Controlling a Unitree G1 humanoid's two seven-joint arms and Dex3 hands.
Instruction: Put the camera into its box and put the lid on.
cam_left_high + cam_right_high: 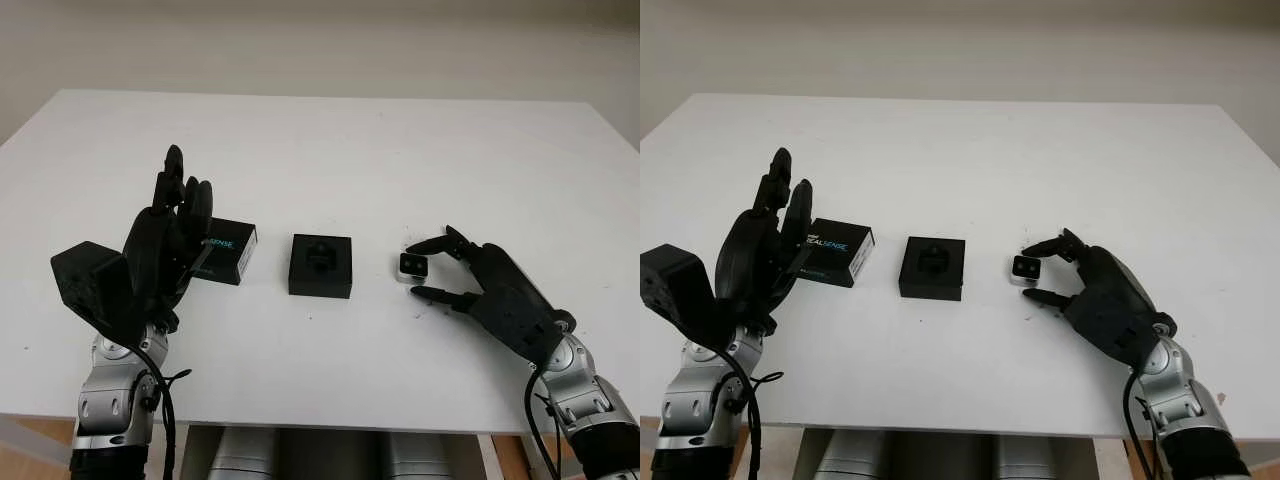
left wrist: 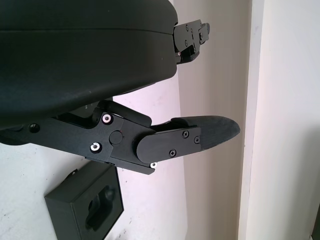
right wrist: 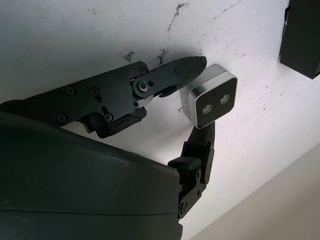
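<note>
A small silver camera (image 1: pixel 411 266) with two lenses lies on the white table (image 1: pixel 330 150), right of centre. My right hand (image 1: pixel 420 270) is open around it, one fingertip (image 3: pixel 192 64) touching its side and another finger (image 3: pixel 200 145) just past its other side. The open black box (image 1: pixel 321 265) with its foam insert sits at the middle, a little left of the camera. Its black printed lid (image 1: pixel 228 252) lies further left. Raised beside the lid and partly covering its left end, my left hand (image 1: pixel 180 200) is open and holds nothing.
The table's front edge (image 1: pixel 330 420) runs close below both arms. Broad bare tabletop stretches behind the box, lid and camera. Small dark scuff marks (image 3: pixel 175 12) dot the surface near the camera.
</note>
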